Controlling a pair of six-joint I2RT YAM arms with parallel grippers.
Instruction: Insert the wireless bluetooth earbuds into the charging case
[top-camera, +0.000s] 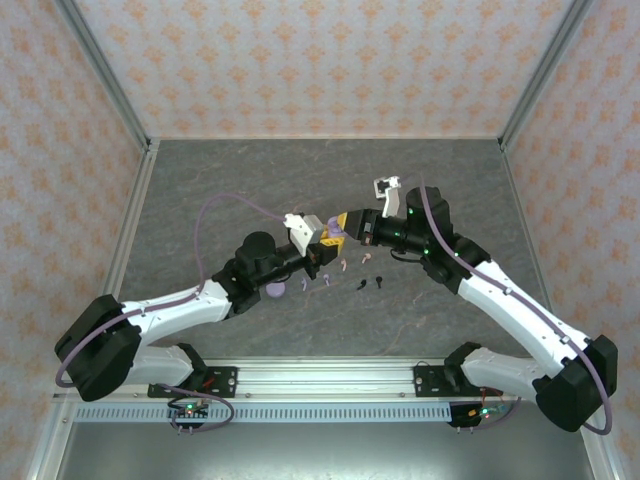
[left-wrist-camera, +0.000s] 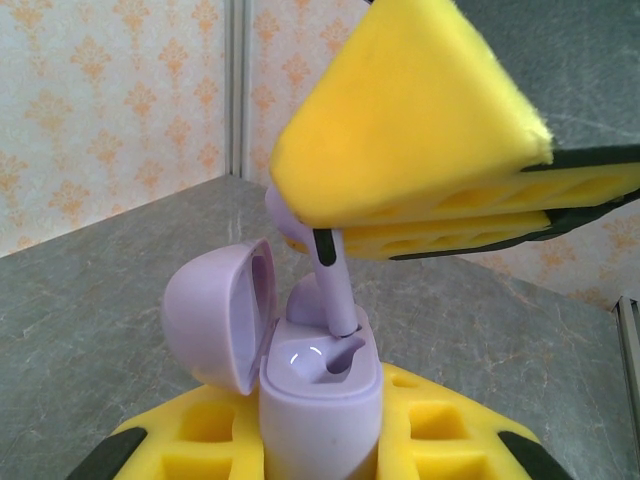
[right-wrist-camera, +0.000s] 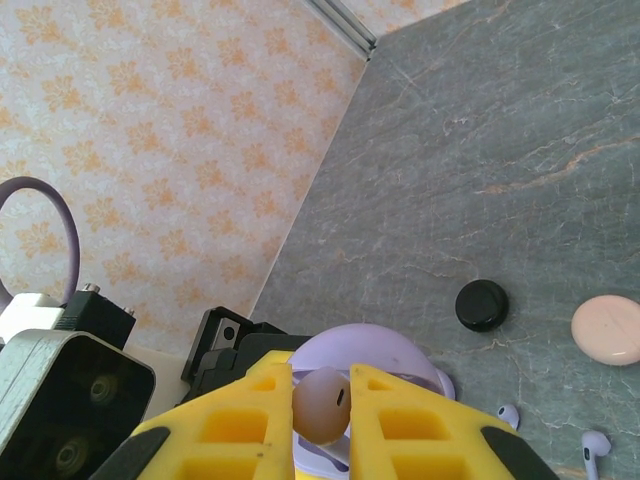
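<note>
Grey marbled tabletop (top-camera: 250, 180) stretches beneath both arms, which meet over its middle: the left gripper (top-camera: 322, 240) is clamped on the lavender charging case (left-wrist-camera: 320, 400), holding it upright with its lid (left-wrist-camera: 215, 310) swung open to one side. Directly above it the right gripper (top-camera: 350, 222) pinches the head of a lavender earbud (left-wrist-camera: 338, 295), stem pointing almost straight down, tip at a socket's mouth. The coming move looks like a short push along that stem axis, right arm travelling; other earbuds (right-wrist-camera: 508, 413) lie loose on the table.

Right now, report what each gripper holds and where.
Left gripper: open lavender charging case, by its base. Right gripper: lavender earbud, by its bulb end, stem pointing into the case.
</note>
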